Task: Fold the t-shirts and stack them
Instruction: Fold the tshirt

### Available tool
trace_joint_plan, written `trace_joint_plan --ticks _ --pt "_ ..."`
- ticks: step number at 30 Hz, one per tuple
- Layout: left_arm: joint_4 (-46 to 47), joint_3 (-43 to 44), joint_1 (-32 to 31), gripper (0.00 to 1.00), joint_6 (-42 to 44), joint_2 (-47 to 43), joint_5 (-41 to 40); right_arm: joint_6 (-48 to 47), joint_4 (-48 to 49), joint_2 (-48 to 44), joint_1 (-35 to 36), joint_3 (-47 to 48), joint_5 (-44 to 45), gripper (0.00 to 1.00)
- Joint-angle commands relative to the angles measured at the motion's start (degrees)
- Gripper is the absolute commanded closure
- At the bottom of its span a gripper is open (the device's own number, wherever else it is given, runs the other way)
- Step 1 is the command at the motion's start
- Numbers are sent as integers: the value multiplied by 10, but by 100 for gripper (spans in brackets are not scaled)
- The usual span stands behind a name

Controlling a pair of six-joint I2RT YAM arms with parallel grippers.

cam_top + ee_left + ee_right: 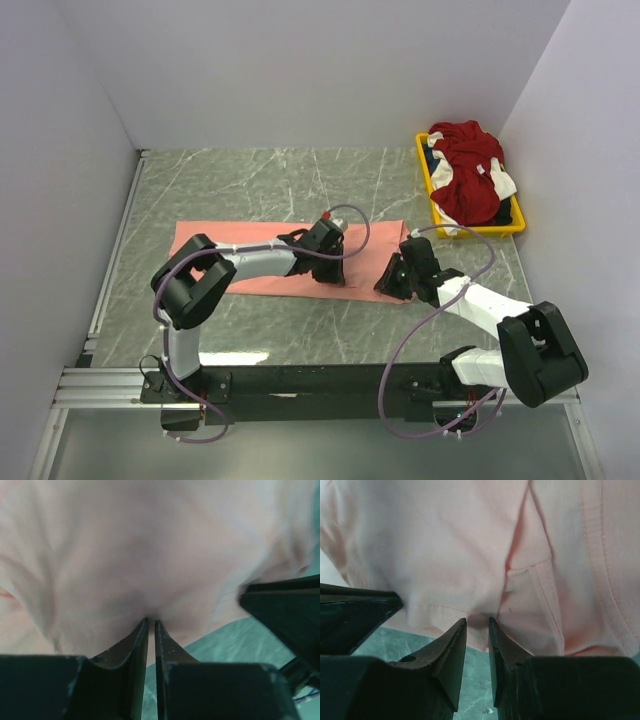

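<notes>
A salmon-pink t-shirt (240,250) lies flat and long across the middle of the table. My left gripper (335,272) is at its near edge; in the left wrist view the cloth (150,545) puckers towards the left gripper (151,622), whose jaws are nearly together and pinch it. My right gripper (388,285) is at the shirt's near right corner. In the right wrist view the stitched hem (445,545) dips between the fingers of the right gripper (477,622), which stand a little apart. A dark red and white t-shirt (468,175) is heaped on dark blue cloth (430,160).
The yellow tray (431,190) that holds the heap stands at the back right, close to the right wall. White walls close in the green marble table (250,180) on three sides. The two grippers are close together, each showing at the edge of the other's wrist view.
</notes>
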Motion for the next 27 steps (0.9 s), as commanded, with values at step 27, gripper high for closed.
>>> trace_joint_plan --ticks 27 --pt "-70 -201 152 81 -86 -224 -203 -9 -58 123 58 193 77 64"
